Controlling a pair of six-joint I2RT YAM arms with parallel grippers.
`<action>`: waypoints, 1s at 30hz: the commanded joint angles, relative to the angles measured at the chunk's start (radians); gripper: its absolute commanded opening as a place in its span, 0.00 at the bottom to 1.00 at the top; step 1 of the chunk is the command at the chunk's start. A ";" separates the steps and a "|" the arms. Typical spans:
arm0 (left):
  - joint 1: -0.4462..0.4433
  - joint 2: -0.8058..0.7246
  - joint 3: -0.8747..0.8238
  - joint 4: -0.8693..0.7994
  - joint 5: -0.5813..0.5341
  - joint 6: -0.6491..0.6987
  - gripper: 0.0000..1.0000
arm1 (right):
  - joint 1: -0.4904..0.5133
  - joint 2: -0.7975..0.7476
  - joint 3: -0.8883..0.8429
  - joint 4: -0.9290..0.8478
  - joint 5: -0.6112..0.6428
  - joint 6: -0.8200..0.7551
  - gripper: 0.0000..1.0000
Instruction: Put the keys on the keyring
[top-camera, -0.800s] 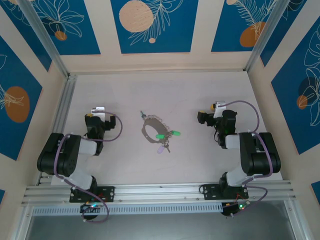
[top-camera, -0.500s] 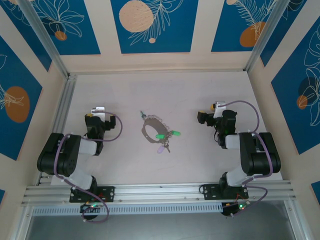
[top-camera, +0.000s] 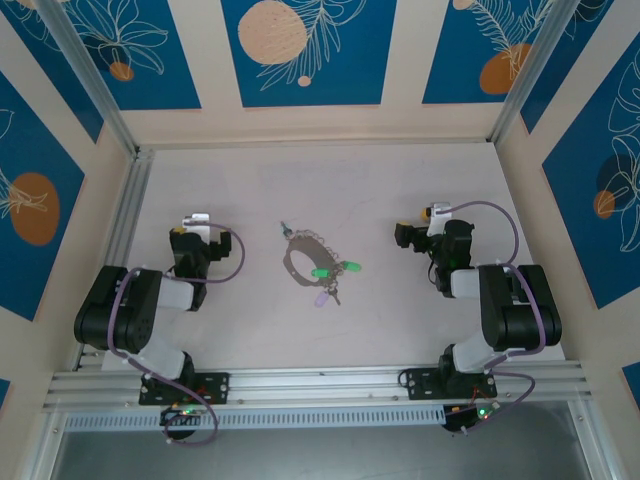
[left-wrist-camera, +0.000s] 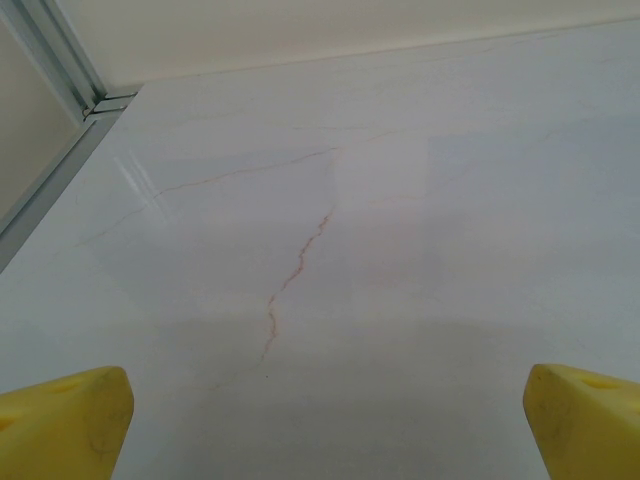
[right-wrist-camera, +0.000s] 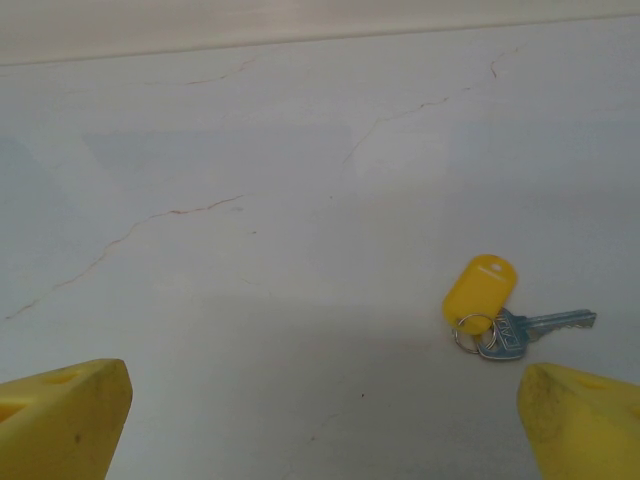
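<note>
While my left tool (left-wrist-camera: 325, 425) and right tool (right-wrist-camera: 322, 425) both stand spread wide and empty, I see the keyring (top-camera: 303, 262) on the surface (top-camera: 400, 330) midway between them, the keys (top-camera: 322, 272) at its near-right edge, perhaps touching it; a yellow-tagged key (right-wrist-camera: 481, 290) lies before the right tool

- Seen from above, the tiny metal keys (top-camera: 322, 272) with green and lilac plastic heads are too small for you to tell whether they are threaded on the broad, flat grey oval keyring (top-camera: 305, 260) or merely lie across it.
- A small dark piece (top-camera: 285, 228) at the keyring's far end is too small to identify.
- Your left tool (left-wrist-camera: 325, 425) has its yellow fingertips (left-wrist-camera: 65, 425) cut off by the wrist picture's bottom corners.
- Your right tool (right-wrist-camera: 325, 425) has its yellow fingertips (right-wrist-camera: 60, 420) cropped the same way.
- On the desk (right-wrist-camera: 300, 200), the marking on the silver key (right-wrist-camera: 530, 328) beside the yellow oval plastic tag (right-wrist-camera: 480, 288) is too blurred to read.
</note>
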 joint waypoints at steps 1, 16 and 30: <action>0.013 -0.004 0.008 0.012 0.008 -0.003 1.00 | -0.008 0.000 0.011 0.003 -0.013 0.013 0.99; -0.182 -0.428 0.344 -0.974 0.065 -0.313 1.00 | 0.234 -0.314 0.297 -0.702 0.132 0.109 0.99; -0.197 -0.368 0.348 -1.024 0.679 -0.534 1.00 | 0.434 0.092 0.714 -1.204 -0.301 -0.034 0.94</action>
